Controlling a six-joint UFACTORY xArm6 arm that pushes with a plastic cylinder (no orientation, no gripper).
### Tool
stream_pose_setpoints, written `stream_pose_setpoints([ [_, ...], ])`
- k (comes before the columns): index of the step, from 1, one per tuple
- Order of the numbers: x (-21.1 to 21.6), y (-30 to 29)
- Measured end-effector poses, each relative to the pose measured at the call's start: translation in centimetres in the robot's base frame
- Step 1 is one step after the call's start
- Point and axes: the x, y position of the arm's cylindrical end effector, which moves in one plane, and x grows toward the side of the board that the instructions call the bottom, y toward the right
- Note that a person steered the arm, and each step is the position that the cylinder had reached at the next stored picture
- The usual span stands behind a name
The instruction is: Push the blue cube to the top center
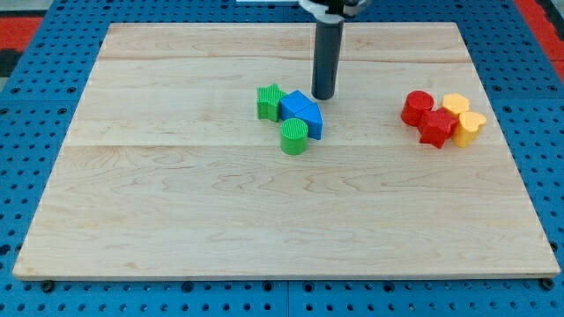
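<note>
My tip [323, 95] rests on the tabletop [176, 220] just beside the blue cube [295, 106], toward the view's upper right; there are no jaws.

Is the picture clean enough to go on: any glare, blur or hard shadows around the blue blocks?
Camera view: even light, no glare on the board; only soft, short shadows under the blocks. My tip and the blue cube are sharp; the rod's holder is cut off by the view's top edge.
</note>
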Motion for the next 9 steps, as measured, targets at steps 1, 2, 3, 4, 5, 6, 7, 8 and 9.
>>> stream_pose_setpoints([
  [1,0.3,0.0],
  [2,4.2,1.8],
  [3,9.2,3.9],
  [4,12.4,3.6],
  [5,11.6,0.1],
  [6,7.8,-1.1],
  [7,4.3,-2.1],
  [8,3.0,-5.0],
  [9,2.3,-6.6],
])
